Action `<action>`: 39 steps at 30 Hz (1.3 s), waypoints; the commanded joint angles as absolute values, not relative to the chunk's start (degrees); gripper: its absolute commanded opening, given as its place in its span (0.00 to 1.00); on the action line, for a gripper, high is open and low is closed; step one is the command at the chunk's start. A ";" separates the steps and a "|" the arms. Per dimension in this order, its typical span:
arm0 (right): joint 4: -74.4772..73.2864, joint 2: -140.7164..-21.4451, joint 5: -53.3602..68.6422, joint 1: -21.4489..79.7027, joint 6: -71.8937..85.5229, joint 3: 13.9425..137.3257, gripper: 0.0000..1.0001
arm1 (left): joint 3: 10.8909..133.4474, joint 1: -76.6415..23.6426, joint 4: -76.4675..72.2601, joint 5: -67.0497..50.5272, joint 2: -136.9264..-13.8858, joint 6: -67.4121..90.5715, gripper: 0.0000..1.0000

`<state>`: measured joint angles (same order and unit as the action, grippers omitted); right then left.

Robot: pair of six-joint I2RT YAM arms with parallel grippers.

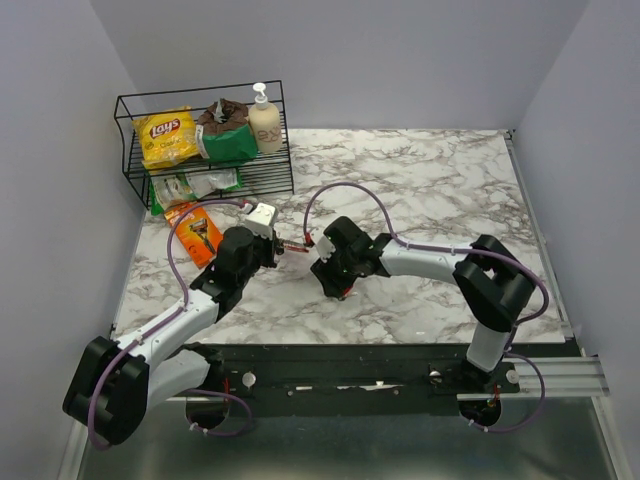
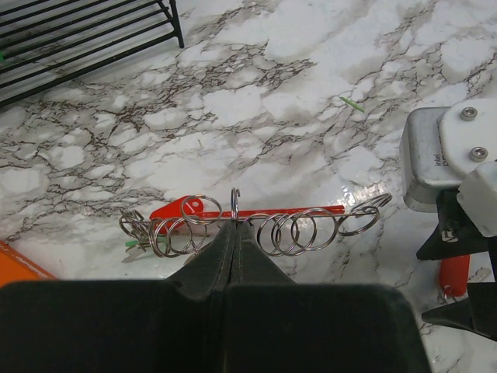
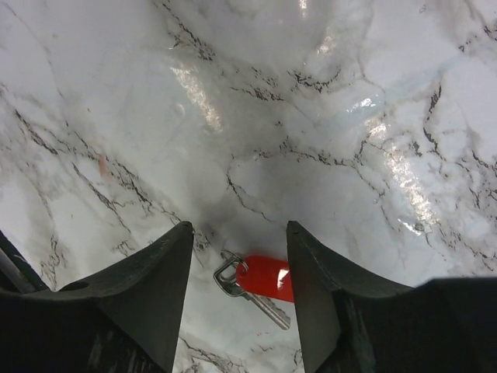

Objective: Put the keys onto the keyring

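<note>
My left gripper [image 2: 234,227] is shut on the keyring [image 2: 264,224], a thin red bar with several silvery rings hanging along it, held a little above the marble. From above, the keyring [image 1: 295,246] sticks out of the left gripper [image 1: 280,247] toward the right arm. A small green-headed key [image 2: 133,243] hangs at its left end. My right gripper [image 3: 239,229] is open and points down at the table. Between its fingers a silvery key with a red plastic tag [image 3: 264,278] lies flat, the tag's right end hidden behind the right finger [image 3: 311,272].
A black wire rack [image 1: 205,175] at the back left holds a Lay's bag [image 1: 166,136], a green packet and a soap bottle [image 1: 264,120]. An orange package [image 1: 195,233] lies on the table beside my left arm. A green sliver [image 2: 351,103] lies on the marble.
</note>
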<state>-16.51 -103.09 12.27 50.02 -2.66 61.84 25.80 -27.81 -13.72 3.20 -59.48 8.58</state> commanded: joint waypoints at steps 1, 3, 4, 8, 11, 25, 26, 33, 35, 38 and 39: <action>-17.14 -103.98 11.07 50.10 -2.99 61.00 0.57 | 27.16 -27.51 -14.33 1.93 -58.89 8.97 0.00; -17.14 -103.10 11.95 50.10 -2.81 60.04 0.55 | 27.16 -27.51 -14.15 1.93 -59.06 9.05 0.00; -17.40 -102.83 12.30 50.10 -2.81 59.68 0.53 | 27.25 -27.42 -14.24 1.93 -59.06 9.05 0.00; -18.45 -101.69 13.53 50.10 -2.90 58.45 0.49 | 27.60 -27.42 -13.80 1.93 -59.33 8.88 0.00; -18.54 -100.29 14.41 50.10 -2.90 57.40 0.48 | 27.51 -27.42 -13.71 1.93 -59.33 8.88 0.00; -19.34 -98.70 16.00 50.10 -2.90 57.13 0.30 | 27.51 -27.33 -13.27 1.76 -58.89 9.05 0.00; -19.42 -98.70 16.00 50.10 -2.81 57.04 0.29 | 27.51 -27.33 -13.27 1.76 -58.97 9.05 0.00; -20.39 -98.18 16.96 50.18 -3.16 57.83 0.01 | 27.77 -27.42 -13.18 1.76 -59.33 8.70 0.00; -20.74 -97.30 16.96 50.10 -3.16 58.18 0.01 | 27.86 -27.42 -13.27 1.67 -59.59 8.70 0.00; -20.83 -95.63 15.74 50.19 -2.11 58.71 0.01 | 27.86 -27.42 -13.27 1.58 -59.85 8.70 0.00; -20.83 -95.28 14.25 50.10 -1.24 58.88 0.01 | 27.86 -27.42 -13.27 1.50 -59.94 8.61 0.00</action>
